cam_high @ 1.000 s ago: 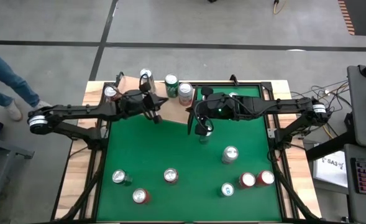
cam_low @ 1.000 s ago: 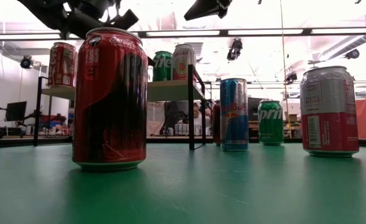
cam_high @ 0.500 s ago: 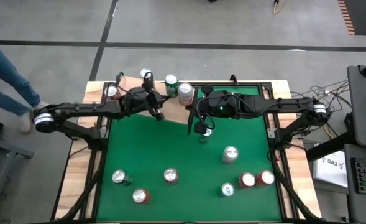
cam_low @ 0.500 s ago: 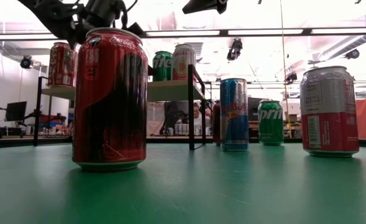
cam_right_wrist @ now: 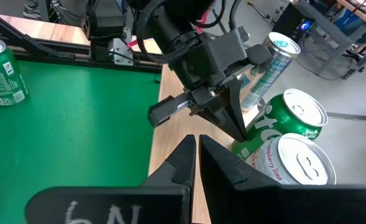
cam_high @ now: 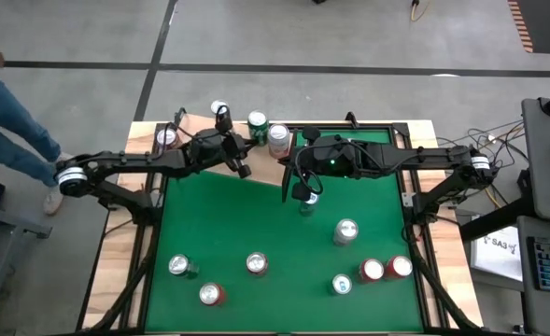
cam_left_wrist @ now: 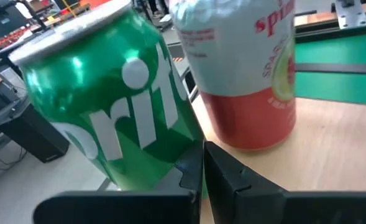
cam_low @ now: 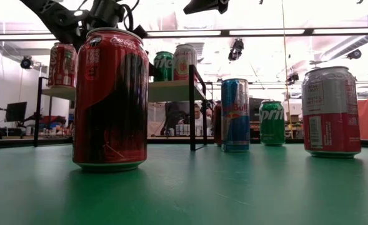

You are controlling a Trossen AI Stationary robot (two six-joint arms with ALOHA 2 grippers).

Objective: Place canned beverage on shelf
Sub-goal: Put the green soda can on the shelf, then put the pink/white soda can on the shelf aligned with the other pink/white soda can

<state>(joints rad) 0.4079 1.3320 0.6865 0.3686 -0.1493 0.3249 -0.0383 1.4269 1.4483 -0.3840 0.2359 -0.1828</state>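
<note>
OK, your desk (cam_high: pixel 256 224) carries loose cans; the shelf (cam_high: pixel 246 168) sits at its far left with a green can (cam_high: pixel 258 123) and a white-and-red can (cam_high: pixel 278 139) on it. Your left gripper (cam_high: pixel 241 168), pinched closed and empty, sits beside the green can. Your right gripper (cam_high: pixel 297 195), also closed and empty, hovers mid-desk.

Person's legs (cam_high: pixel 13 112) beside table, keyboard (cam_high: pixel 547 266), floor cables (cam_high: pixel 494 140)

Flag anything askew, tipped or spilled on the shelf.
Nothing is tipped or spilled: the cans on the shelf stand upright. One oddity: the left gripper, shut and empty, has its tips right by the green Sprite can.
</note>
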